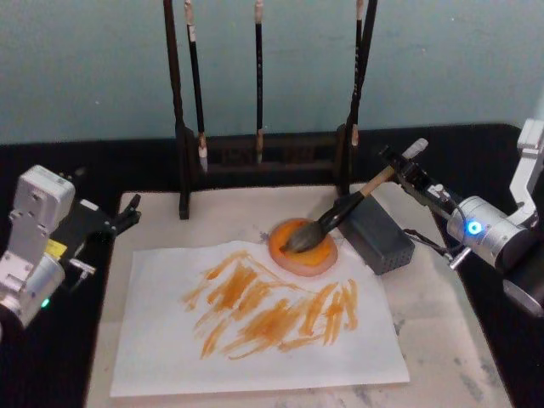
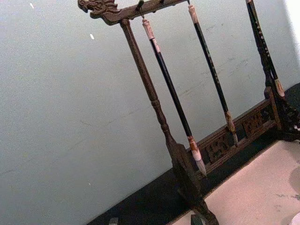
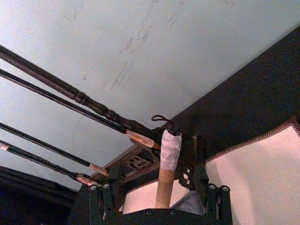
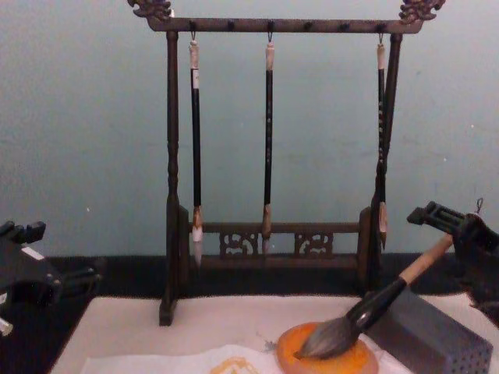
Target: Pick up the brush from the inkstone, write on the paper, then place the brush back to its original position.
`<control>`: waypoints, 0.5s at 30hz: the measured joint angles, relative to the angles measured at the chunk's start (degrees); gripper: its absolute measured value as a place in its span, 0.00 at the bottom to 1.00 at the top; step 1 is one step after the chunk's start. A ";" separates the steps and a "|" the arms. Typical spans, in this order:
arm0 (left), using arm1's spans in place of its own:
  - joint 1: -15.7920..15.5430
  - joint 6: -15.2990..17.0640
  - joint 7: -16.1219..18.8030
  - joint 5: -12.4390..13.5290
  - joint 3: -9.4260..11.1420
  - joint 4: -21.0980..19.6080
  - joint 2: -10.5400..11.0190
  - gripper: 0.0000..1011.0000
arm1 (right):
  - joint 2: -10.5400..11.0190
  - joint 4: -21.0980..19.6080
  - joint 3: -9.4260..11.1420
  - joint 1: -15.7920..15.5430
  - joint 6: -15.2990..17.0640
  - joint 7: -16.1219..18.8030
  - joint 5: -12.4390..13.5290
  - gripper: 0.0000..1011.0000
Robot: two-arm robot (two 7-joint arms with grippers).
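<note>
The brush (image 1: 340,212) rests tuft-down on the inkstone (image 1: 321,257), its white end between the released right claw's (image 1: 401,163) fingers, lower handle hidden; the left claw (image 1: 127,214), also released, sits by the mat's (image 1: 442,293) left edge.

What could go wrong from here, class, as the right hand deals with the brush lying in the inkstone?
The right hand straddles the brush near its white end, far from the tuft; a grip there may let the fat tuft sag and smear the paper. The tuft lies in the orange inkstone, so a sideways pull could drag it. The rack stands close behind; lifting might knock it.
</note>
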 joint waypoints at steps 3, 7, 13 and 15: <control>0.00 0.00 0.00 0.00 0.00 0.00 0.00 0.99 | 0.05 0.33 -0.54 0.28 -0.17 0.05 0.17 0.99; 0.00 0.00 0.00 0.00 0.00 0.00 0.00 0.99 | 0.07 1.14 -1.24 0.89 -0.65 0.30 0.35 0.99; 0.00 0.00 0.00 0.00 0.00 0.00 0.00 0.99 | 0.24 1.28 -2.19 1.19 -1.33 0.36 0.75 0.99; 0.00 0.00 0.00 0.00 0.00 0.00 0.00 0.99 | 0.31 1.42 -2.52 1.32 -1.56 0.40 0.88 0.99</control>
